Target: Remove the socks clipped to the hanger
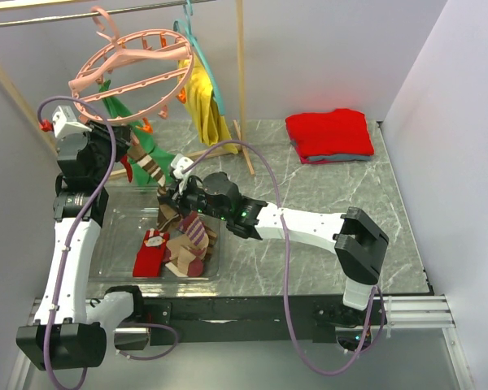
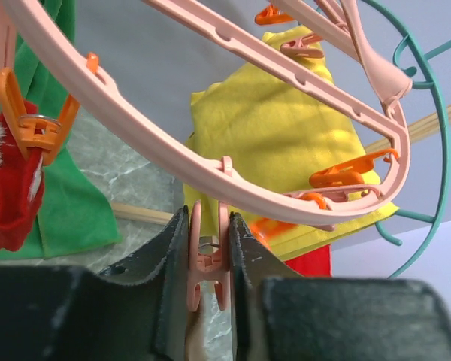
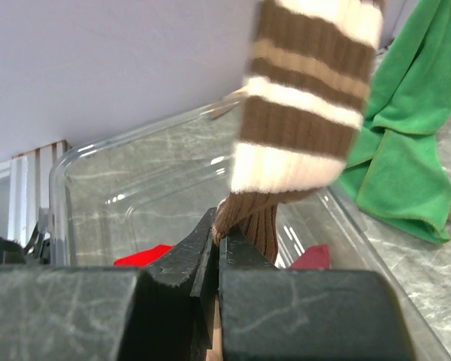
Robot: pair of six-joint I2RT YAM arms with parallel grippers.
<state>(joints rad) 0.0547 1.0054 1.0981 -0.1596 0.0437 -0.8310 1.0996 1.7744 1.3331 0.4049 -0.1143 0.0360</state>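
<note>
A clip (image 2: 208,267) under the hanger (image 2: 286,197) is pinched by the left gripper (image 2: 208,241), the striped sock (image 3: 301,113) over the bin (image 3: 135,143) by the right gripper (image 3: 214,248); if the clip is underpressed, the hanger may be dragged down.

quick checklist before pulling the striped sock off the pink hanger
1. left pincer on the pink clip: ok, squeezing both its sides.
2. right pincer shut on the striped sock: ok, holding its lower end.
3. pink clip has let go of the sock: cannot tell, its mouth is hidden.
4. clear tray below the sock: ok.
5. hanger emptied: not ok, a red sock hangs from an orange clip.
</note>
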